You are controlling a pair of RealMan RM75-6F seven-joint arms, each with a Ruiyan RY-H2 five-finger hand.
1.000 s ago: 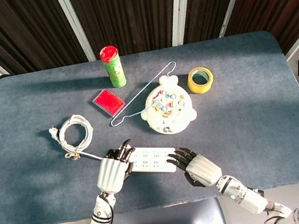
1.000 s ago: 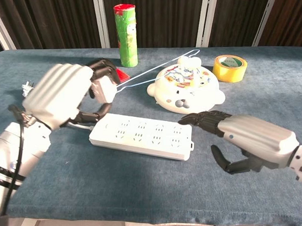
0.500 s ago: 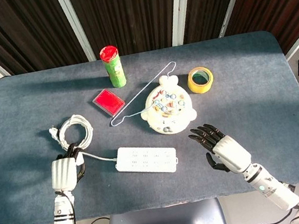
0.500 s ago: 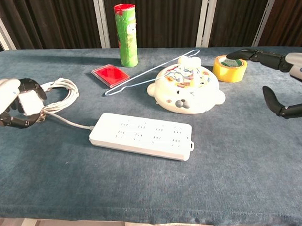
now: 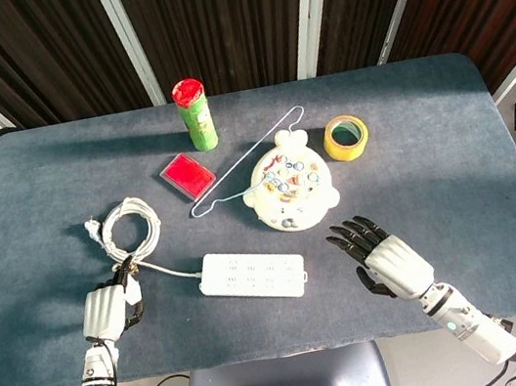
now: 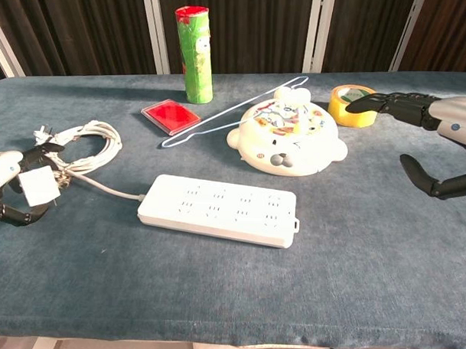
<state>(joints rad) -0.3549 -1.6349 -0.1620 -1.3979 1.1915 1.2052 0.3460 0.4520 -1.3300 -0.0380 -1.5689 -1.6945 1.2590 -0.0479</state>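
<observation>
Both hands are now seen drawn back from the white rectangular plastic power strip, over whose ends they were resting a second earlier. The left hand has been moved out past the strip's left end and lies by the near table edge, fingers curled around a small white plug block; the right hand has been shifted off to the strip's right, fingers spread and nothing held. The strip itself is unmoved, its white cable run leftward to a coiled white cord bundle. Behind the strip, a cream bear-shaped plastic toy is set on the dark grey-blue felt tabletop, with a thin white wire hanger against it. Dark wooden wall panels with pale strips are seen beyond the table.
</observation>
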